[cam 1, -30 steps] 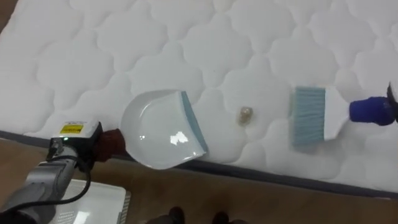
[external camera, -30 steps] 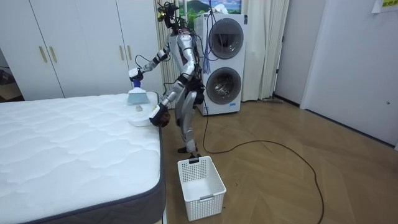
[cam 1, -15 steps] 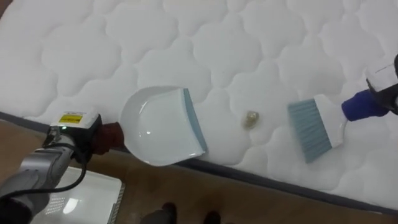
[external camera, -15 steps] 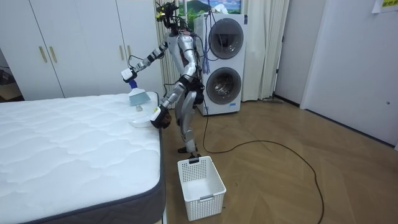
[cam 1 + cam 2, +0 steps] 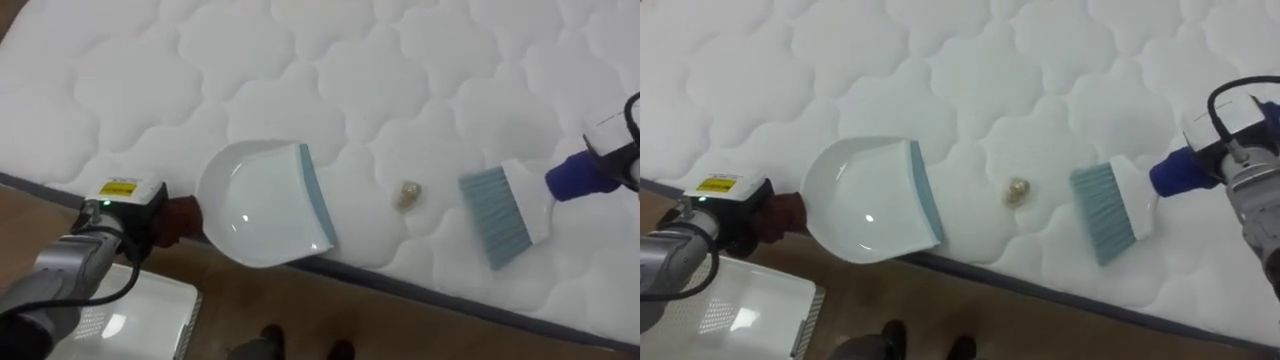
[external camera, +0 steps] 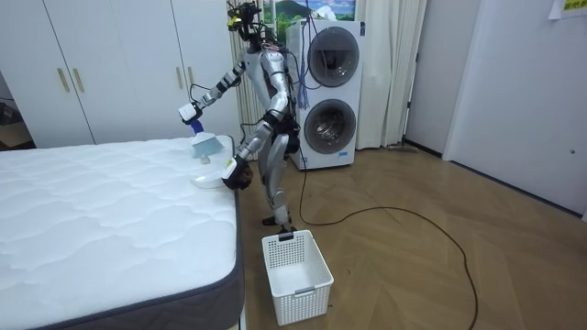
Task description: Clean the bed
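On the mattress [image 5: 300, 70], left robot hand [image 5: 138, 225] gripping dustpan [image 5: 255, 215], right robot hand [image 5: 1247, 150] gripping brush [image 5: 1110, 210], crumb [image 5: 407, 194] between them.

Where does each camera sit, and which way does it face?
Left eye view: on the robot's head, looking down at the bed edge, dustpan, crumb and brush; left hand holds the dustpan.
Right eye view: beside it, same downward look; right hand grips the brush.
Room view: standing off in the room, facing the whole robot at the bed's corner, washing machines behind it.
Shared: both eye views show one scene, slightly shifted.
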Robot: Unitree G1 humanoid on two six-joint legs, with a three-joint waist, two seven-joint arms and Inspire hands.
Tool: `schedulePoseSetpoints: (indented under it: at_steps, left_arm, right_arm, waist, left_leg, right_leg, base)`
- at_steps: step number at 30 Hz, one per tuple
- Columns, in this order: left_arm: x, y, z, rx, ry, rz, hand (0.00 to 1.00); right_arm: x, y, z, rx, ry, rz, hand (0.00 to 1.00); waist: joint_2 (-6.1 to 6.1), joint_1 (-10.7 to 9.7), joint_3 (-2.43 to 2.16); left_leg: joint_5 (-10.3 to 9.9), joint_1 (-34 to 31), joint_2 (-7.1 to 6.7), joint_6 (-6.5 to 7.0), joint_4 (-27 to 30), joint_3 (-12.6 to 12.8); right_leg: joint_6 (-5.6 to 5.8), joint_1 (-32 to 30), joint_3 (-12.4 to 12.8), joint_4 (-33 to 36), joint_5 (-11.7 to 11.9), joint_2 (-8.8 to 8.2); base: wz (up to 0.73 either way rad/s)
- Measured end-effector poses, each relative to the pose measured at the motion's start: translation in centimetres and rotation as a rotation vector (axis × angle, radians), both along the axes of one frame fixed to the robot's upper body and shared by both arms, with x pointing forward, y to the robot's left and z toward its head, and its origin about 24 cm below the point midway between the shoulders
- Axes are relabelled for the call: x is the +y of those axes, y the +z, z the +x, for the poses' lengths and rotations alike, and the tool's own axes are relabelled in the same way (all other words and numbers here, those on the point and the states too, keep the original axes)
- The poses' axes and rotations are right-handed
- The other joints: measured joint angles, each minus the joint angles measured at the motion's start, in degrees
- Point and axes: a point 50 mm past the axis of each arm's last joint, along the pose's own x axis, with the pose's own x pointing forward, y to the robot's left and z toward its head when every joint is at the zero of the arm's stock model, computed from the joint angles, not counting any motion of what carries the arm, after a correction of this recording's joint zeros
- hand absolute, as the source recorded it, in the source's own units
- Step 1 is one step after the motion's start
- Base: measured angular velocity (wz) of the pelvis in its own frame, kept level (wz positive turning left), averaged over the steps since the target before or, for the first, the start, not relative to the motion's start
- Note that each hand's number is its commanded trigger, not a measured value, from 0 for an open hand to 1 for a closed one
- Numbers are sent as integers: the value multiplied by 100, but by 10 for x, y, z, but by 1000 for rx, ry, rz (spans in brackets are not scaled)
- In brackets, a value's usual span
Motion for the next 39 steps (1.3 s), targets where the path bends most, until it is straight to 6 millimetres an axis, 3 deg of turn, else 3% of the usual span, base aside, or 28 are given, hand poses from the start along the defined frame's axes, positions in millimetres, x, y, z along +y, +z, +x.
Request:
schedulePoseSetpoints:
  at_steps: [6,11,13,20,25,33,39]
  left_arm:
    - [0,1,1,-14,2,3,100]
    - [-5,-2,1,-14,8,-8,100]
    - [-10,-5,1,-18,12,-14,100]
    - [-14,-8,1,-24,20,-4,100]
    - [-13,-10,0,-19,38,-11,100]
    - [-22,-13,0,-19,38,-22,100]
    - [-25,-13,1,-27,19,8,100]
  right_arm:
    - [-6,-3,-5,-14,-12,-11,100]
    - [-5,-17,-13,-22,-56,-22,100]
    - [-7,-17,-14,-33,-78,-24,100]
    - [0,-17,-11,-97,-79,30,100]
    - [19,-16,-1,-154,-23,102,100]
    - [77,-42,7,-161,94,282,100]
    - [94,-44,10,-165,147,305,100]
  waist:
    - [30,-9,3]
    - [117,-4,-5]
    - [179,-5,-23]
    - [226,-49,-46]
    - [242,-151,-40]
    - [299,-163,-51]
    - [366,-146,-52]
  left_leg:
    - [1,-27,-1,-6,-27,-10]
    - [2,-16,6,-8,-30,-24]
    - [2,-8,-3,-7,-63,-20]
    - [12,51,3,-21,-64,-16]
    - [18,85,2,-29,-85,-24]
    - [20,85,-11,-26,-90,-25]
    - [21,88,-7,-27,-38,-13]
  right_leg:
    - [4,-3,-11,-103,9,25]
    - [29,59,-10,-216,40,74]
    - [38,50,12,-216,51,90]
    - [36,52,35,-119,51,65]
    - [35,85,27,-103,51,43]
    - [23,51,45,-34,57,59]
    - [23,47,45,-7,57,39]
  base:
    - [0]
    - [1]
    - [-4]
    - [-1]
    - [0]
    - [0]
    - [-1]
